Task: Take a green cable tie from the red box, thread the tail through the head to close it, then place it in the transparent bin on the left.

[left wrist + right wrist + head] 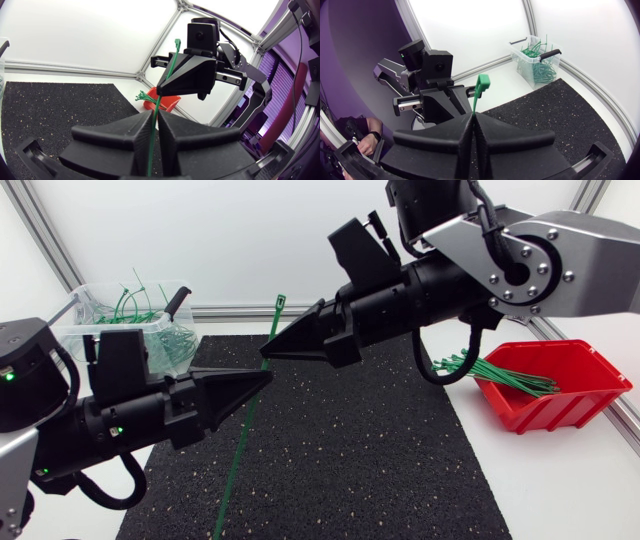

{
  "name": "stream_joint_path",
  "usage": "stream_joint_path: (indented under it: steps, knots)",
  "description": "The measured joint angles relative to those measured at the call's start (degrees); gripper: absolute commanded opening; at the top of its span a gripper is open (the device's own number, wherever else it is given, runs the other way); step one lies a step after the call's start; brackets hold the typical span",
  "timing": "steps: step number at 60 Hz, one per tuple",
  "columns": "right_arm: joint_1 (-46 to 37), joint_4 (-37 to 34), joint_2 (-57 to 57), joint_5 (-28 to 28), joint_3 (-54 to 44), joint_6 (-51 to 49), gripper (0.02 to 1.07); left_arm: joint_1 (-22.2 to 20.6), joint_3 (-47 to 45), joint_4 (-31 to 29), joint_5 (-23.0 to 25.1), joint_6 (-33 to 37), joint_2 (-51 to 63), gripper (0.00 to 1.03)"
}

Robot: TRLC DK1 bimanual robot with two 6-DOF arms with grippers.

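Right hand [266,352] and left hand [267,376] pinch green cable tie [240,445].

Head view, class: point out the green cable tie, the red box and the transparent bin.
green cable tie [237,455], head view, on the lower part of its strap.
red box [560,405], head view, on its front wall.
transparent bin [72,315], head view, on its left side wall.
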Motion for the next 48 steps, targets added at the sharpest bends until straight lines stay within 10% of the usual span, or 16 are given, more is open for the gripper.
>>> stream_joint_path:
  steps: [48]
  knots:
    - [-0.3,-16.5,0.0,6.1,0.0,-9.5,0.07,10.6,2.9,4.9,18.6,2.9,10.3,0.55]
